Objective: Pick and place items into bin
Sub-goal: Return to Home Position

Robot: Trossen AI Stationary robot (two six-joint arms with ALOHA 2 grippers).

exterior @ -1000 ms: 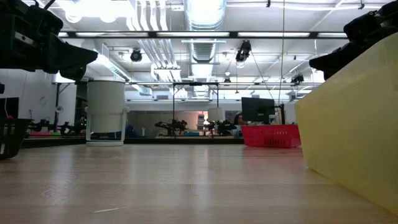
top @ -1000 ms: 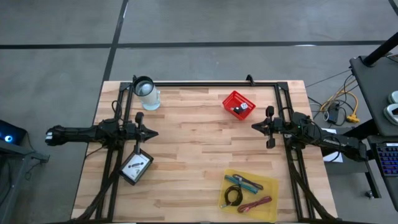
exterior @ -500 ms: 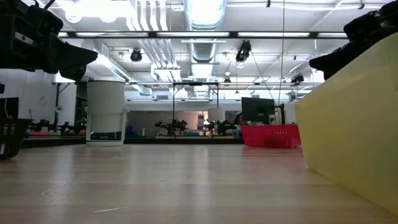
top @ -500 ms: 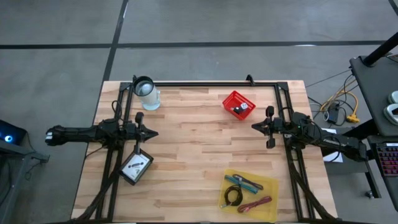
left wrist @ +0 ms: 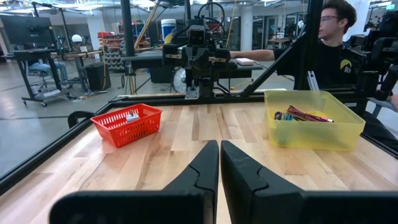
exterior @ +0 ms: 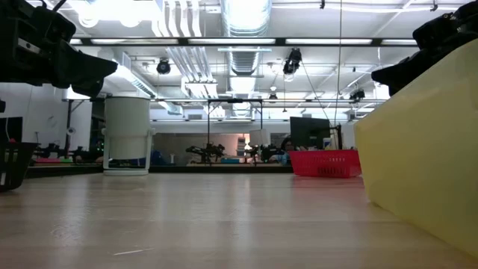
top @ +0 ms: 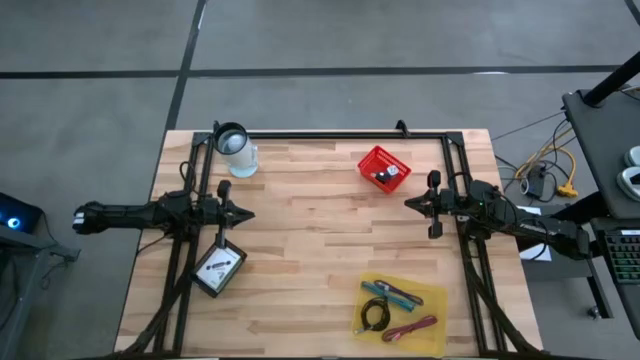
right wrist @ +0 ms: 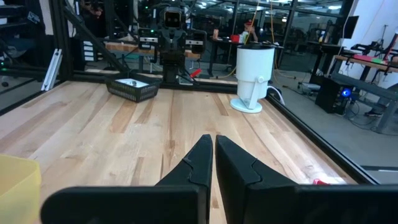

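Pens (top: 392,292) and cable (top: 375,316) are lying in the yellow bin (top: 440,308) at the table's (top: 300,240) near right corner. A card (top: 220,266) is sitting in the black bin (right wrist: 134,93) by the left edge. Left gripper (top: 248,213) and right gripper (top: 408,203) are hovering mid-edge, facing each other, fingers pressed together and carrying nothing. Small pieces (top: 388,176) are resting in the red bin (top: 370,160), farther off and nearer the right arm.

Table (top: 300,235): pale wood planks, black frame (top: 330,133). Red mesh basket (top: 372,158) holds black and white pieces (top: 388,176). Translucent yellow bin (top: 435,300): teal stick (top: 383,290), maroon sticks (top: 412,327), black cable coil (top: 375,316). Black bin (top: 205,286): white card (top: 220,267). Cup (top: 240,158) whitish, black rim.
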